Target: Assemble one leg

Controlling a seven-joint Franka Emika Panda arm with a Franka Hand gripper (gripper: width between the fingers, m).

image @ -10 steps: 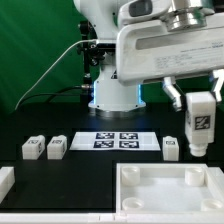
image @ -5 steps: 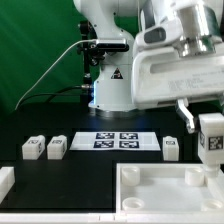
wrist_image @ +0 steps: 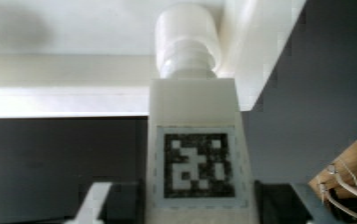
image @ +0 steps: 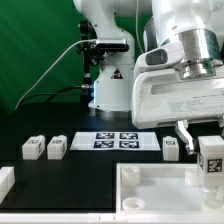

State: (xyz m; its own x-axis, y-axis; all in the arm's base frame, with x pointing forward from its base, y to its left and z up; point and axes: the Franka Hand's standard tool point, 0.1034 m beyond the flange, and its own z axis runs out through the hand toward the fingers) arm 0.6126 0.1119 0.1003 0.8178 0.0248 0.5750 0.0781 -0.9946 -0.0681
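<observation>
My gripper (image: pixel 206 140) is shut on a leg (image: pixel 212 156), a small white block with a black-and-white tag, at the exterior view's right. It holds the leg upright just above the right part of the large white tray-shaped panel (image: pixel 150 172). In the wrist view the held leg (wrist_image: pixel 196 120) stands between my fingers (wrist_image: pixel 97 203), tag facing the camera, its round peg pointing at the white panel (wrist_image: pixel 68 100) beyond. My gripper (wrist_image: pixel 196 208) clamps its upper end. Three more legs lie on the black table: two (image: pixel 33 148) (image: pixel 56 148) at the left, one (image: pixel 171 147) at the right.
The marker board (image: pixel 118 141) lies flat in the middle of the table behind the panel. A white part (image: pixel 5 180) shows at the left edge. The robot base (image: pixel 108 90) stands behind, before a green backdrop.
My gripper has moved toward the exterior view's right and downward with the leg in it, closer to the panel. The loose legs have not moved.
</observation>
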